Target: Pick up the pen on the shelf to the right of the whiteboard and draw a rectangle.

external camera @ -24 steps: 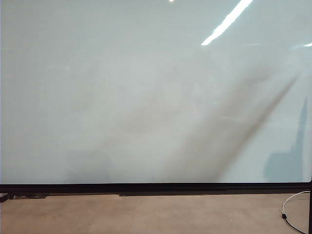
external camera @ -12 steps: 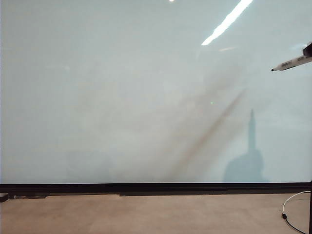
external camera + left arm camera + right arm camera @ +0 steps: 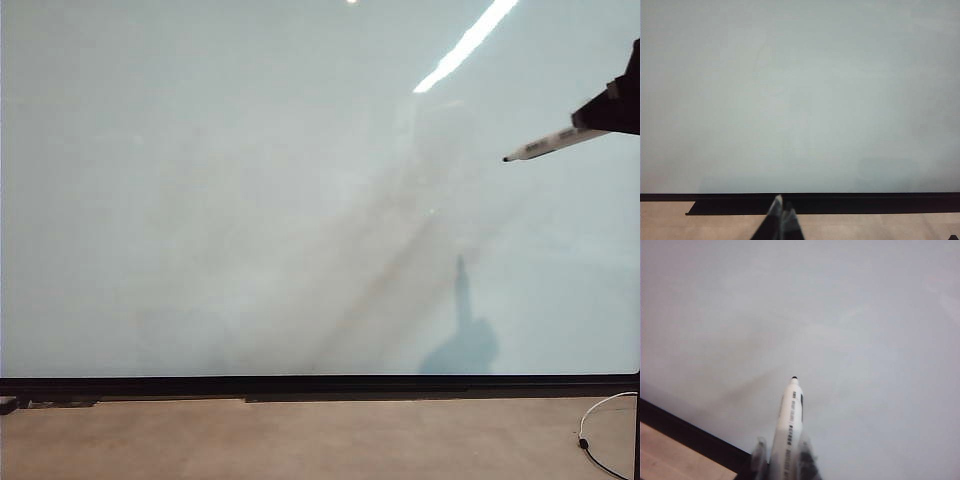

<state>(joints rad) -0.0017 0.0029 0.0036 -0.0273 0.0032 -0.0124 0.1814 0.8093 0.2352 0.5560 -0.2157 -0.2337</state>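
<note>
The right hand (image 3: 600, 118) gripped the pen (image 3: 548, 145) near the whiteboard (image 3: 250, 200), the left hand (image 3: 780, 222) rested closed; pressing askew could slip the pen.

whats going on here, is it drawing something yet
Not yet. The right hand is shut on the pen and holds it in front of the upper right part of the whiteboard, dark tip pointing at the board. The board shows no marks. The left hand is shut and empty, low by the board's bottom frame.
</note>
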